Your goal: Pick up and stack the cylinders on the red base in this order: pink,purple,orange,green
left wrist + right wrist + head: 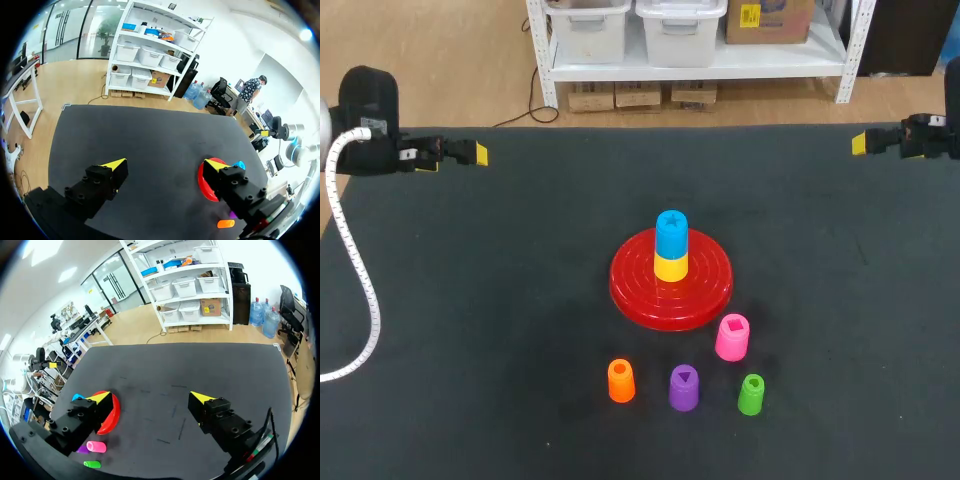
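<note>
Dark and matte, the desk (pixel 470 320) carries everything in one cluster near its middle. First in my order is the pink cylinder (pixel 732 337), standing upright just beside the rim of the red base (pixel 715 285), on its right side. I cannot tell whether it touches the rim. Farther out from the base stand the orange cylinder (pixel 621 381), the purple cylinder (pixel 684 387) and the green cylinder (pixel 751 394) in a loose row, each upright and apart from its neighbours. The base is not bare: a yellow cylinder (pixel 671 267) sits at its centre with a blue cylinder (pixel 671 232) on top.

My left fingers (pixel 114 165) hang at the desk's left edge, spread wide with nothing between them. My right fingers (pixel 202 399) hang at the right edge, likewise spread and empty. Both are well apart from the cluster.

I judge that none of the four stacking steps is done, since pink is not yet on the base. The next move calls for one arm, likely the right since pink lies on that side, to travel over the pink cylinder, come down with its fingers astride it and close from two sides. The cylinder must then clear the blue top and be set down squarely.
</note>
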`<state>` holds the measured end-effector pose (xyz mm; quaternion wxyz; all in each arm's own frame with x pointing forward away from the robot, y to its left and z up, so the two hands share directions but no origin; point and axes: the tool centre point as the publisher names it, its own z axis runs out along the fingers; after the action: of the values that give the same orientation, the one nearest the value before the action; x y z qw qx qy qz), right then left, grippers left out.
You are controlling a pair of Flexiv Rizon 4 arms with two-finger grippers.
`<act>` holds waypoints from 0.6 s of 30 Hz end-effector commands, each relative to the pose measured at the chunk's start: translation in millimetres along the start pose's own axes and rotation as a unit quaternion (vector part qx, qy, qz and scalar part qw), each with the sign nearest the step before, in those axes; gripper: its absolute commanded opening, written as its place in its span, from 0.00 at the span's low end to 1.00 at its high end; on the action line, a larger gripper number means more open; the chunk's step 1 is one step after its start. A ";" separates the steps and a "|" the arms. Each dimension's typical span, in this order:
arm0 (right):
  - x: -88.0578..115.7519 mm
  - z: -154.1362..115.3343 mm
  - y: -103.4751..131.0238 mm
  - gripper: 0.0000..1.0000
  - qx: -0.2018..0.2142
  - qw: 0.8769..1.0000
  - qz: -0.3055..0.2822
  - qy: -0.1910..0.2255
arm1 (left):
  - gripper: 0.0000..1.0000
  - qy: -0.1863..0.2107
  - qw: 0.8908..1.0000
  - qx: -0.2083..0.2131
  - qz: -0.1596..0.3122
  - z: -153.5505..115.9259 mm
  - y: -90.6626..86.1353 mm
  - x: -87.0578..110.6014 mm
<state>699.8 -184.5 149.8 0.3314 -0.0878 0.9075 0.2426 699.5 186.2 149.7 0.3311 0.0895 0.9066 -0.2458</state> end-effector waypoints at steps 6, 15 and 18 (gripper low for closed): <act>-0.2 -0.2 -0.3 1.00 -0.001 1.000 0.000 0.001 | 1.00 0.024 0.998 0.026 0.055 -2.2 -6.2 2.4; -0.2 -0.2 -0.3 1.00 -0.001 1.000 0.000 0.001 | 1.00 0.036 0.967 0.143 0.208 -22.3 -23.4 17.8; -0.2 -0.2 -0.3 1.00 -0.001 1.000 0.000 0.001 | 1.00 0.031 0.946 0.167 0.276 -28.3 -32.5 23.4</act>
<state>699.8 -184.4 149.8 0.3314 -0.0878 0.9075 0.2426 668.1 162.9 162.4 0.3196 0.2776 0.8731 -0.2416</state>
